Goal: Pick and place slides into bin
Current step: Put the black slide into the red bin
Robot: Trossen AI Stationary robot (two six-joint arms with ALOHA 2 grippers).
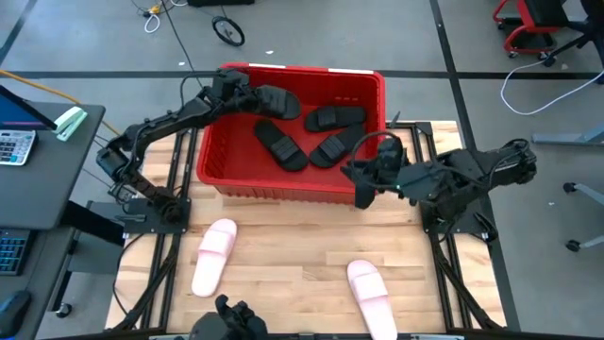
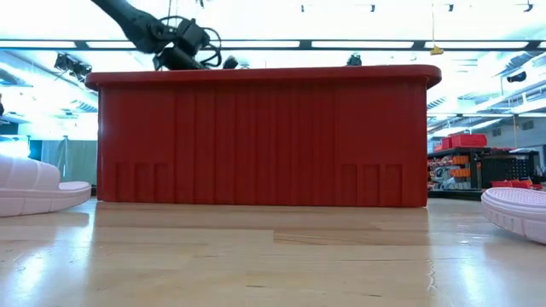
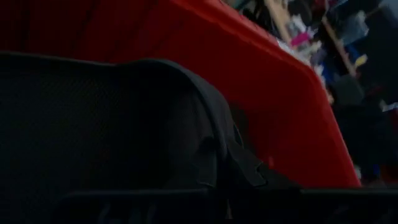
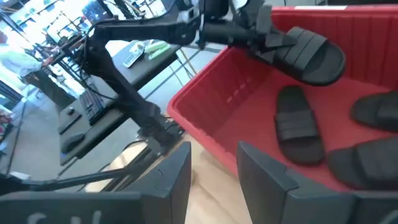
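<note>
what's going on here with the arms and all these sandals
The left gripper is shut on a black slide and holds it over the far left corner of the red bin. Three other black slides already lie inside the bin. The right gripper is open and empty at the bin's near right corner. Two pink slides lie on the table in front of the bin.

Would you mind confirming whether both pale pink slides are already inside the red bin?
No. Both pink slides lie on the wooden table, outside the red bin.

Two matte black jointed arms, looped black cables at the wrists; flat dark two-fingered right hand
</note>
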